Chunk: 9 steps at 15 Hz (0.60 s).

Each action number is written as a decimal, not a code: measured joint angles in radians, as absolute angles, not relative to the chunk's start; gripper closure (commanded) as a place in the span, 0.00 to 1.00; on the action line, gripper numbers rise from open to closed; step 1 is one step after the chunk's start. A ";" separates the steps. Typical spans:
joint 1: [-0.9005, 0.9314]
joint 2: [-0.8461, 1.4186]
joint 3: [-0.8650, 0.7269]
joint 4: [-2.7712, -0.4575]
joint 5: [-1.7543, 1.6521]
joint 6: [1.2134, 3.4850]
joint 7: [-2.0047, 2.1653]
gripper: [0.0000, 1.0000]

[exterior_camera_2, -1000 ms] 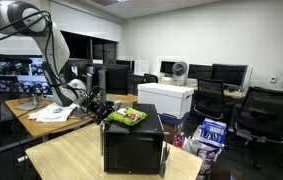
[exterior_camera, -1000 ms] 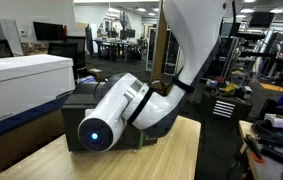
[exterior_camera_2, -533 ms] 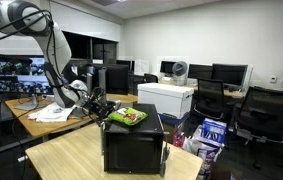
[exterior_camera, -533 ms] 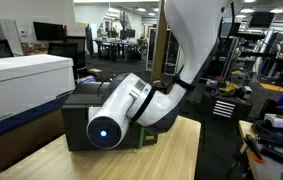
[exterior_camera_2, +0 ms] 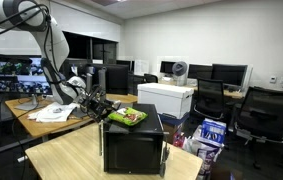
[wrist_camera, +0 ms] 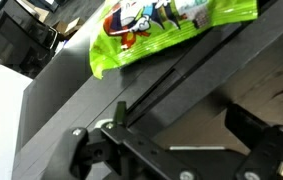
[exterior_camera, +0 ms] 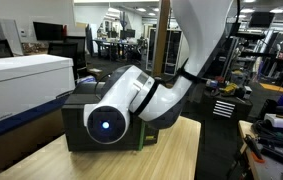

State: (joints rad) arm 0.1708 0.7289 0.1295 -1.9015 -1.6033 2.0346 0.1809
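Observation:
A green snack bag point(exterior_camera_2: 127, 117) lies on top of a black box point(exterior_camera_2: 131, 145) that stands on a wooden table point(exterior_camera_2: 61, 155). My gripper point(exterior_camera_2: 101, 104) hovers at the box's upper edge, just beside the bag and not touching it. In the wrist view the bag point(wrist_camera: 171, 25) is at the top, the box's dark top point(wrist_camera: 71, 95) runs below it, and my gripper point(wrist_camera: 181, 145) is open with nothing between the fingers. In an exterior view my arm's wrist point(exterior_camera: 116, 110) hides the bag and most of the box point(exterior_camera: 76, 105).
A large white box point(exterior_camera_2: 166, 98) stands behind the black box; it also shows in an exterior view point(exterior_camera: 21, 80). Papers point(exterior_camera_2: 56, 112) lie on a desk behind my arm. Office chairs point(exterior_camera_2: 256, 115) and monitors surround the table.
The arm's wrist has shifted slightly. The bag and the box have not moved.

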 measured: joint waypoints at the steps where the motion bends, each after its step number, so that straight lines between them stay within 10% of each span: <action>1: 0.171 0.715 0.133 -1.909 -1.608 2.052 0.181 0.00; 9: 0.171 0.634 0.156 -1.972 -1.613 2.167 0.168 0.00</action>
State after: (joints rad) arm 0.1712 0.6338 0.1565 -1.9716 -1.6135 2.1669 0.1679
